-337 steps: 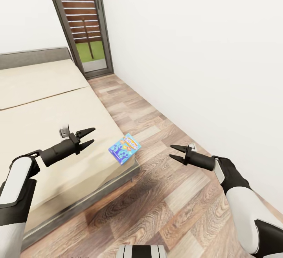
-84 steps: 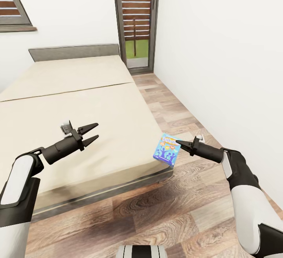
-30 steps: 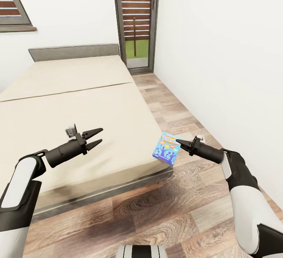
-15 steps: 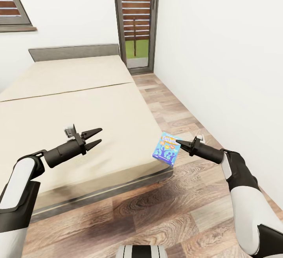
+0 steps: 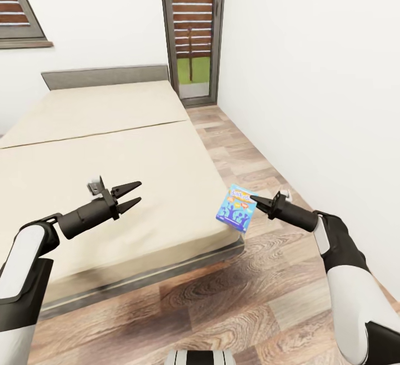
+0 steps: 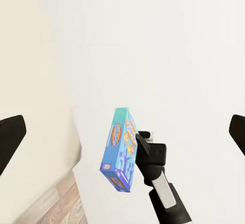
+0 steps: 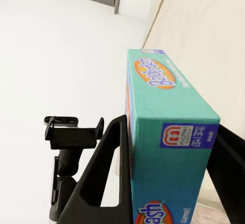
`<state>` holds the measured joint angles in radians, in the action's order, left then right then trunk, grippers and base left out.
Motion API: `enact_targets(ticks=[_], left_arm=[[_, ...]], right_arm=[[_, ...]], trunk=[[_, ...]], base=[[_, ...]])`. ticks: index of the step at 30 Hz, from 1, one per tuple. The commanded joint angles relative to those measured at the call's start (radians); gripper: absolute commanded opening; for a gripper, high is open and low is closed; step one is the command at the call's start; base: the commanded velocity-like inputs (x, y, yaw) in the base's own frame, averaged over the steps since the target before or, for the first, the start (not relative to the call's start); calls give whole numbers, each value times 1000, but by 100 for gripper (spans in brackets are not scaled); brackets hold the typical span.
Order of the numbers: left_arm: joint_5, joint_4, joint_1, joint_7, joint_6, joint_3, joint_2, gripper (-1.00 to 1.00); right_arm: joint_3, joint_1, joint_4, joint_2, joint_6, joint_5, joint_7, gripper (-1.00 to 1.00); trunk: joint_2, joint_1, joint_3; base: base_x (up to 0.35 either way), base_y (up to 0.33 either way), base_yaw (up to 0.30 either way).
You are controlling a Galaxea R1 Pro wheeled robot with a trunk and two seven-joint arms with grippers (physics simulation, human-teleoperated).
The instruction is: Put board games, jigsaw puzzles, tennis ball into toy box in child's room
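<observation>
A blue cartoon-printed board game (image 5: 235, 215) hangs upright just off the near right corner of the bed (image 5: 111, 148), with my right gripper (image 5: 253, 200) shut on its edge. The right wrist view has the box (image 7: 171, 147) close up between the two dark fingers (image 7: 102, 183). Seen from the left wrist, the same box (image 6: 121, 155) is held by the right gripper (image 6: 139, 143) beyond the mattress edge. My left gripper (image 5: 132, 195) stands open over the beige mattress, well to the left of the box, with nothing between its fingers (image 6: 10, 142).
A white wall (image 5: 311, 76) runs close along the right of a strip of wood-plank floor (image 5: 239, 148). A dark-framed slatted glass door (image 5: 191, 26) closes the far end, and the grey headboard (image 5: 105, 76) stands against the back wall. More floor lies in front of the bed.
Since 11 s ago my right gripper has shut on the blue box and raised it off the bed corner. In the last second the left gripper dipped slightly and the view shifted a little.
</observation>
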<state>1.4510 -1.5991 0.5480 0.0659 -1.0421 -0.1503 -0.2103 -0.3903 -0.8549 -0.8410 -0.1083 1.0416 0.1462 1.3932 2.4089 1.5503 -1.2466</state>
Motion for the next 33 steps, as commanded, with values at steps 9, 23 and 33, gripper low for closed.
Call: enact_targets(ticks=[9,23,33], left_arm=[[-6,-1,-2,12,-3,-4,0,100],[-9,0,-7,13,3,7,18,100],[-49,7,-7,11,15,11,90,100]], right_arm=[[-1,13,-58,1,6,3,3,-100],[-8,35,-90,-2,6,12,3,-100],[-10,50,-153,8,6,17,-2,-100]], trunk=[[-63,-35,28],[-161,-88,71],[-231,-127,103]], base=[[0,0,0],[0,0,0],[0,0,0]])
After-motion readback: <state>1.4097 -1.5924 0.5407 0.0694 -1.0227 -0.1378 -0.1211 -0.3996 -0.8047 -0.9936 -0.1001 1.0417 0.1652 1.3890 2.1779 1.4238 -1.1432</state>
